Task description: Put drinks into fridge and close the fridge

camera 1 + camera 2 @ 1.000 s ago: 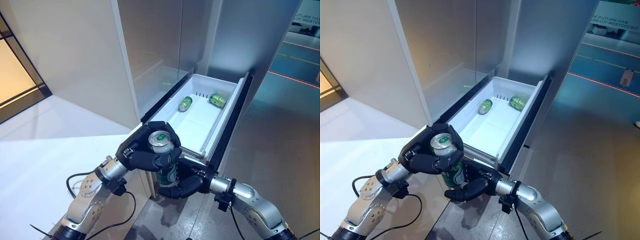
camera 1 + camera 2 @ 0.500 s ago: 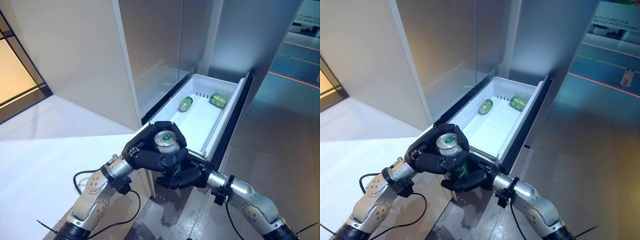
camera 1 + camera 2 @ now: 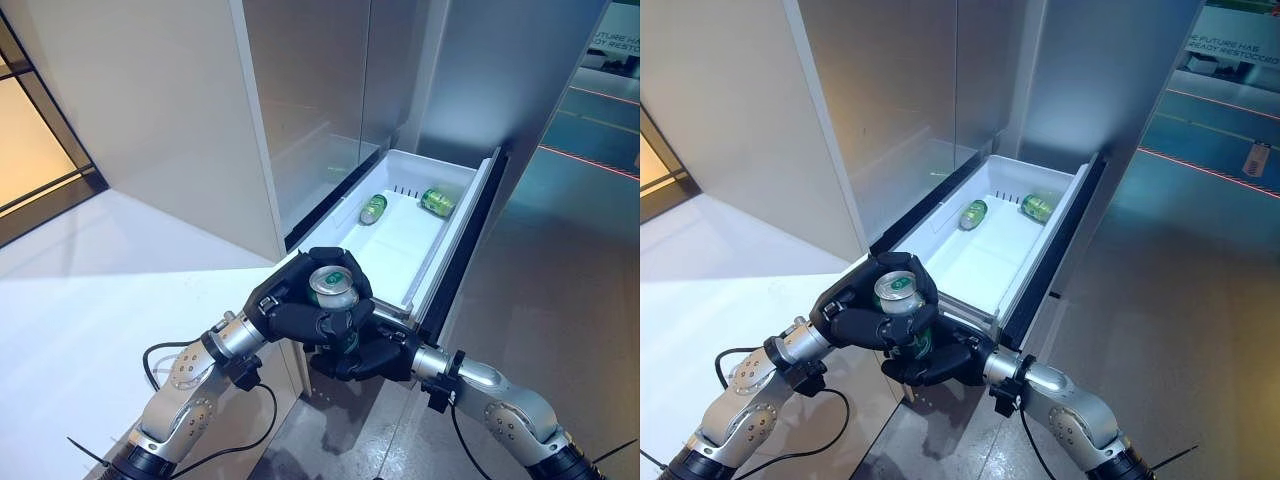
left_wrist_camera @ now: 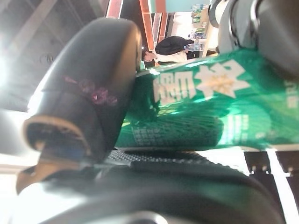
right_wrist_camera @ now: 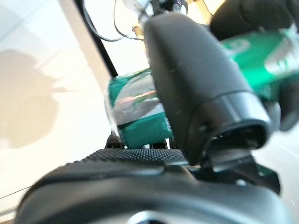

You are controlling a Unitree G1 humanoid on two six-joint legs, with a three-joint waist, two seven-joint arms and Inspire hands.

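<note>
A green can (image 3: 332,287) stands upright between both hands, just before the near end of the open white fridge drawer (image 3: 400,245). My left hand (image 3: 290,310) is curled round its upper part; its thumb (image 4: 88,93) lies on the can (image 4: 224,107) in the left wrist view. My right hand (image 3: 365,355) is curled round its lower part from below; its thumb (image 5: 196,88) crosses the can (image 5: 135,112) in the right wrist view. Two more green cans (image 3: 372,208) (image 3: 436,200) lie on their sides at the drawer's far end.
The drawer's dark front panel (image 3: 472,235) stands along its right side. Tall grey fridge panels (image 3: 310,100) rise behind it. A white surface (image 3: 80,300) lies to the left, grey floor (image 3: 560,280) to the right.
My right hand has come up a little round the can's lower part. Both hands with the can have shifted a little toward the drawer.
</note>
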